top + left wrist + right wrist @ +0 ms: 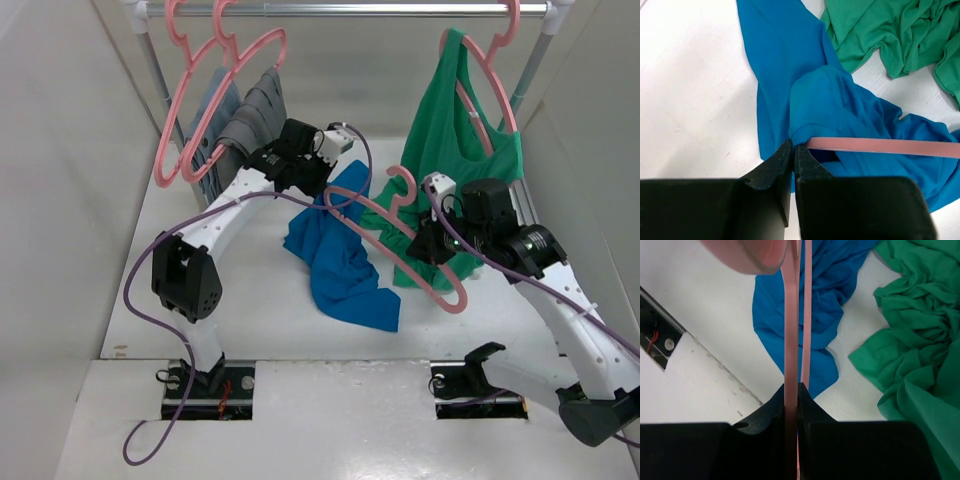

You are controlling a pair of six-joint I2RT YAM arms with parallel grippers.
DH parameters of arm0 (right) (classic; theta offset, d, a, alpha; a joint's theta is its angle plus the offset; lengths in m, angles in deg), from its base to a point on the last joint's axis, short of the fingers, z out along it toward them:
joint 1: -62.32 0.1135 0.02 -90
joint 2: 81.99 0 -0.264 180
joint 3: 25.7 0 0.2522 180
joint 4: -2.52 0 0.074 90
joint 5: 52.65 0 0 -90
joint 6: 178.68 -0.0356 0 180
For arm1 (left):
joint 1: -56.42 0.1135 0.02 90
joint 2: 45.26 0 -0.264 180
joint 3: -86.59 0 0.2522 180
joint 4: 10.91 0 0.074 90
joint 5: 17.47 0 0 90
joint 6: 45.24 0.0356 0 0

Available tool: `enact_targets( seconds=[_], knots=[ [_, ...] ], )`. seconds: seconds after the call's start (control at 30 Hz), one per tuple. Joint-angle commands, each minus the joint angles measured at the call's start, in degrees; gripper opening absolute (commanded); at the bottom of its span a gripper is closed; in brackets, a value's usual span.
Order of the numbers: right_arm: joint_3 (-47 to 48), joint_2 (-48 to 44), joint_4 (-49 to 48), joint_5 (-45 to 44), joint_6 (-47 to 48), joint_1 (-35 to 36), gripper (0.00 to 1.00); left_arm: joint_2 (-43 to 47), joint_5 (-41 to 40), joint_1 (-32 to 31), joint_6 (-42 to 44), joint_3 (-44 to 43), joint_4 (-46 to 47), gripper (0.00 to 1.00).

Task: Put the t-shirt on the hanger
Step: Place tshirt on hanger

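Note:
The bright blue t-shirt [340,270] lies crumpled on the white table, its top edge lifted. My left gripper [330,188] is shut on a fold of that edge; in the left wrist view the jaws [793,146] pinch the blue cloth [840,100]. My right gripper [426,245] is shut on the pink hanger [452,296], held tilted above the table with its hook [401,178] up. In the right wrist view the hanger's bar [791,340] runs between the closed jaws. One hanger arm [880,146] reaches into the shirt beside my left fingers.
A metal rail [350,10] spans the back. Pink hangers with grey garments [245,115] hang at its left. The green tank top [460,140] hangs at the right on a pink hanger, its hem pooled on the table [910,350]. White walls close both sides.

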Motion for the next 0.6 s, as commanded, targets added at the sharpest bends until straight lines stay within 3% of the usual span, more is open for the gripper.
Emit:
enact_targets(
  seconds=[0.0, 0.23, 0.4, 0.57],
  knots=[
    [-0.64, 0.01, -7.51, -2.08, -1.75, 1.55, 0.00, 3.20, 2.50, -0.72, -0.91, -2.12, 0.88, 0.00],
    [-4.59, 0.01, -10.49, -8.22, -7.29, 5.93, 0.00, 3.72, 4.07, -1.78, -1.96, -3.43, -0.17, 0.00],
    [-7.24, 0.53, -22.70, -12.35, -10.81, 11.65, 0.00, 6.97, 7.68, -3.97, -2.49, -3.43, -1.40, 0.00],
    [-9.42, -0.60, -30.09, -24.38, -10.81, 17.97, 0.00, 10.40, 11.55, -4.59, -2.49, -3.43, -4.03, 0.00]
  ],
)
